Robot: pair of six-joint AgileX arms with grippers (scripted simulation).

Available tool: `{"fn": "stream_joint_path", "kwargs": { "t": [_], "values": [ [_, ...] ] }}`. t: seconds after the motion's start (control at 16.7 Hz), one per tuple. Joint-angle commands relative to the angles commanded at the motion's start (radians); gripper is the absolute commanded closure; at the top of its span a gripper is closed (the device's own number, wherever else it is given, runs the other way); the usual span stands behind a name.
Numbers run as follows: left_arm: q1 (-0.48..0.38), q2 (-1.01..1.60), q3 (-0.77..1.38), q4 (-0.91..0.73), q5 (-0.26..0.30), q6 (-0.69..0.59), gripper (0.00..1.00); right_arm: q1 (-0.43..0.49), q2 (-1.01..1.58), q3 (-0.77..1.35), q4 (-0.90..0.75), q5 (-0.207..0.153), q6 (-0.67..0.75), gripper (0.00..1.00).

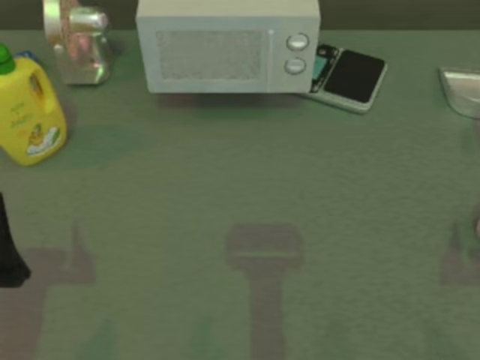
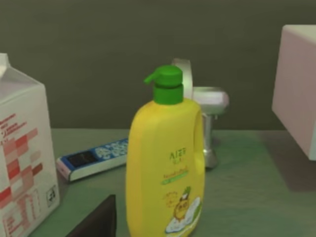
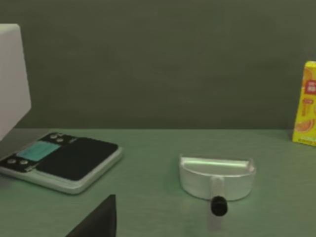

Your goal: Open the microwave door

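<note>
White and boxy, the small toy-like microwave (image 1: 227,46) stands at the far edge of the green table (image 1: 247,180), about the middle of the top view. Its flat white microwave door (image 1: 204,55) with the grey speckled mesh window lies flush against the front (shut, so far as the top view shows), with two round grey-white knobs (image 1: 297,53) stacked to its right.

Just beside the microwave's right lower corner lies a flat black-and-white scale (image 1: 347,76), set at a slant. At the table's right edge a shallow silver pan with a short black-tipped handle (image 3: 216,177) is partly cut off in the top view. Behind it, in the right wrist view, stands a yellow juice carton (image 3: 306,104).

On the left, a yellow pump bottle with a green cap (image 1: 27,109) stands near the edge, and a shiny metal appliance (image 1: 77,41) stands between it and the microwave. The left wrist view also shows a white and red milk carton (image 2: 22,158) and a blue and white remote-like slab (image 2: 94,158).

The left arm (image 1: 9,251) shows only as a dark shape at the left edge of the top view; only one dark finger of each gripper is visible, at the bottom of its wrist view, so I cannot tell whether either is open or closed.
</note>
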Motion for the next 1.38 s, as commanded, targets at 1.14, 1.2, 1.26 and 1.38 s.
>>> {"fn": "stream_joint_path", "kwargs": {
  "t": [1.14,1.2,1.26,1.38],
  "values": [
    [-0.521,1.314,1.009,-0.053,-0.462,-0.263,0.0,0.0,0.0,0.0,0.0,0.0,0.0,0.0],
    [-0.559,1.418,1.082,-0.057,-0.494,-0.282,0.0,0.0,0.0,0.0,0.0,0.0,0.0,0.0],
    [-0.596,1.517,1.152,-0.061,-0.525,-0.3,0.0,0.0,0.0,0.0,0.0,0.0,0.0,0.0],
    [-0.661,1.697,1.278,-0.068,-0.582,-0.332,0.0,0.0,0.0,0.0,0.0,0.0,0.0,0.0]
  ]
}}
